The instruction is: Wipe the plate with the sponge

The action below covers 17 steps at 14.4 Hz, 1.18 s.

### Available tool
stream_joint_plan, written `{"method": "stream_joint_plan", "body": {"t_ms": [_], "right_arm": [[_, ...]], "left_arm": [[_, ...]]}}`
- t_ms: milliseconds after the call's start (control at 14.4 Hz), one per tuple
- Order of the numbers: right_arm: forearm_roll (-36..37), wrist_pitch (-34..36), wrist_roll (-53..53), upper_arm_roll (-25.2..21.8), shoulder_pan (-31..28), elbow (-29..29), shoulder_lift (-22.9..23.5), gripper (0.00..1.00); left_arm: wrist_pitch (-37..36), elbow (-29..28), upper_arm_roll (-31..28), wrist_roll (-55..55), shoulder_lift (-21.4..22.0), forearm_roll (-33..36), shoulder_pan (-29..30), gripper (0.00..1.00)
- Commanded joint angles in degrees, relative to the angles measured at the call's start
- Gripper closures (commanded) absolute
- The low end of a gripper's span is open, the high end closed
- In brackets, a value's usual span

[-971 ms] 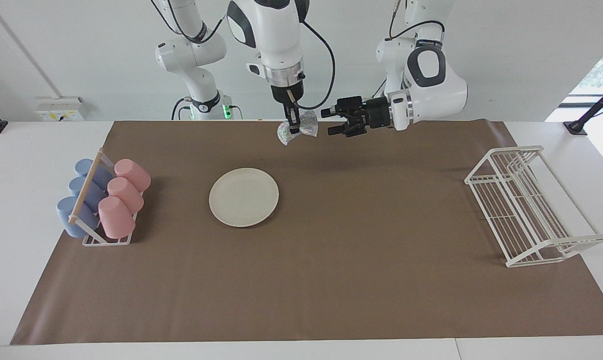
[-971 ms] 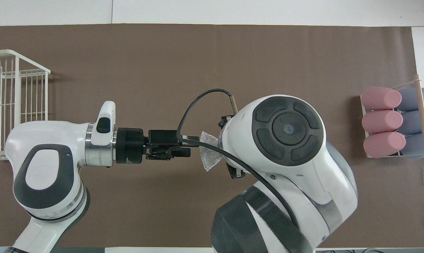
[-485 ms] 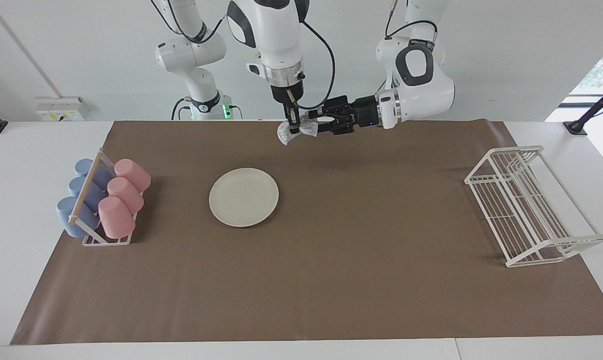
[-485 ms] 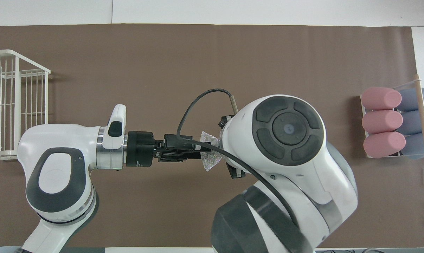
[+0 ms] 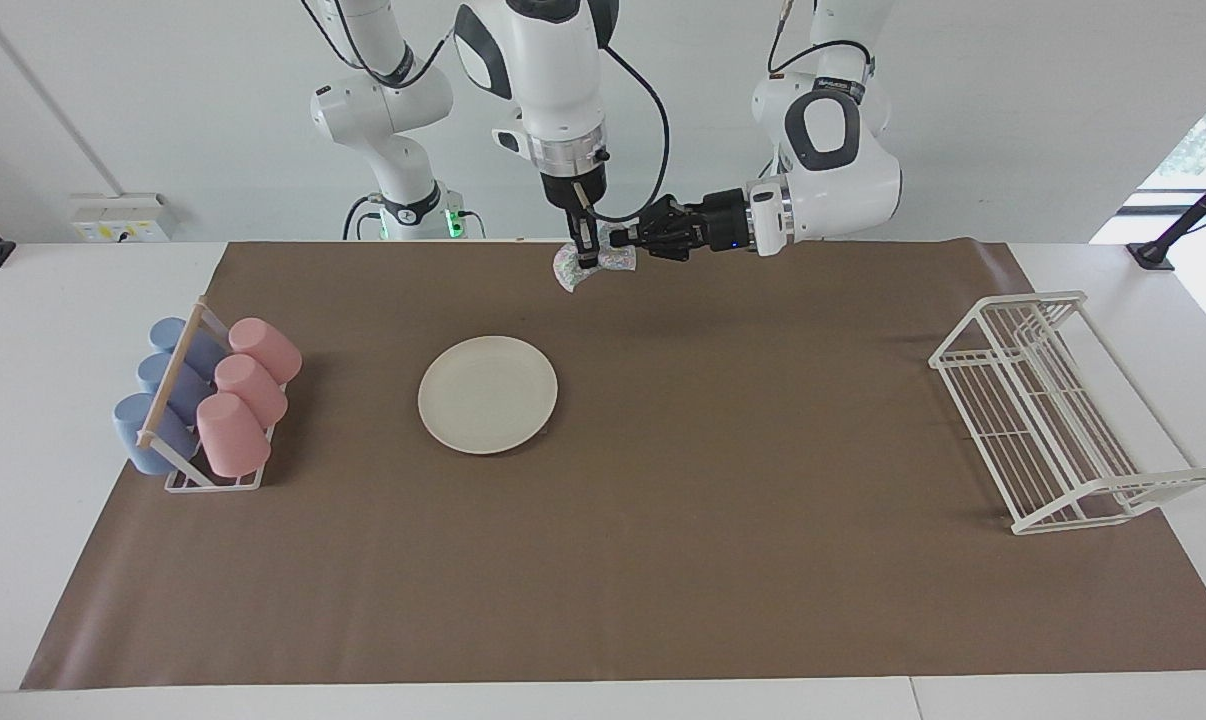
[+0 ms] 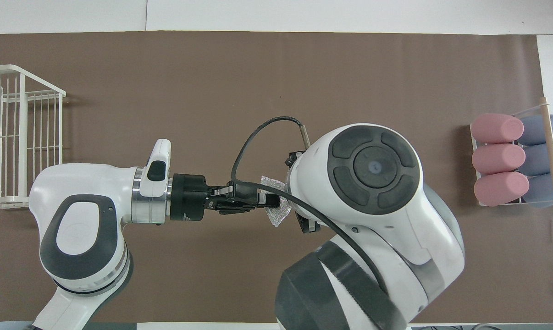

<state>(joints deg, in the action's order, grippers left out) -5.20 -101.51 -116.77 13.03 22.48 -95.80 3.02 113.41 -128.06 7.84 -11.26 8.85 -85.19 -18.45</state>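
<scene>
The cream-white plate [image 5: 488, 394] lies on the brown mat toward the right arm's end of the table; in the overhead view the right arm hides it. My right gripper [image 5: 585, 255] points straight down over the middle of the mat and is shut on the silvery glittery sponge [image 5: 566, 270], which hangs in the air. My left gripper [image 5: 620, 239] reaches in level from the side and is shut on the same sponge. In the overhead view the left gripper [image 6: 265, 200] meets the sponge [image 6: 279, 213] beside the right arm's wrist.
A rack of pink and blue cups [image 5: 213, 395] stands at the right arm's end of the mat. A white wire dish rack [image 5: 1053, 410] stands at the left arm's end. The brown mat [image 5: 663, 560] covers most of the table.
My left gripper has moved sideways to the hanging sponge and closed its fingers on it. The right gripper has stayed in place, holding the sponge.
</scene>
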Motion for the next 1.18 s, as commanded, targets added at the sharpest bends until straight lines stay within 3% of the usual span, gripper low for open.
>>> {"method": "stream_joint_plan", "body": {"t_ms": [0,69,139,208,416,555,832,1109], "right_arm": [[0.89,-0.27,-0.04,0.60,-0.95,-0.09,-0.39,1.00],[0.89,-0.18,0.66,0.60,-0.95,-0.09,-0.39,0.88],[0.98,-0.18,1.27,0.60,-0.86,-0.09,-0.39,0.57],[0.98,-0.18,1.45,0.60,-0.95,-0.09,-0.47,0.01],[0.98,-0.01,4.16,0.16,-1.91,-0.26,-1.61,0.00],[0.98,0.52,12.22,0.16,-3.58,-0.53,-2.84,0.00],[0.98,4.02,42.85,0.16,-9.72,-2.37,-5.83,0.00],[0.98,8.42,69.86,0.07,-16.22,-2.73,-6.45,0.00]], "left_arm": [[0.94,-1.75,-0.72,0.89,0.90,-0.77,-1.14,1.00],[0.94,-1.75,-0.72,0.98,0.99,-0.77,-1.14,1.00],[0.94,-1.75,-0.72,1.07,0.99,-0.77,-1.06,1.00],[0.68,-1.75,-0.72,1.07,0.99,-0.77,-0.97,1.00],[0.76,-1.75,-0.89,1.16,0.99,-0.77,-0.79,1.00],[0.59,-1.75,-1.07,1.50,0.99,-0.77,-0.53,1.00],[0.50,-1.23,-1.24,6.15,1.34,2.20,3.06,1.00],[0.15,1.40,-1.24,13.53,1.17,15.55,7.02,1.00]]}}
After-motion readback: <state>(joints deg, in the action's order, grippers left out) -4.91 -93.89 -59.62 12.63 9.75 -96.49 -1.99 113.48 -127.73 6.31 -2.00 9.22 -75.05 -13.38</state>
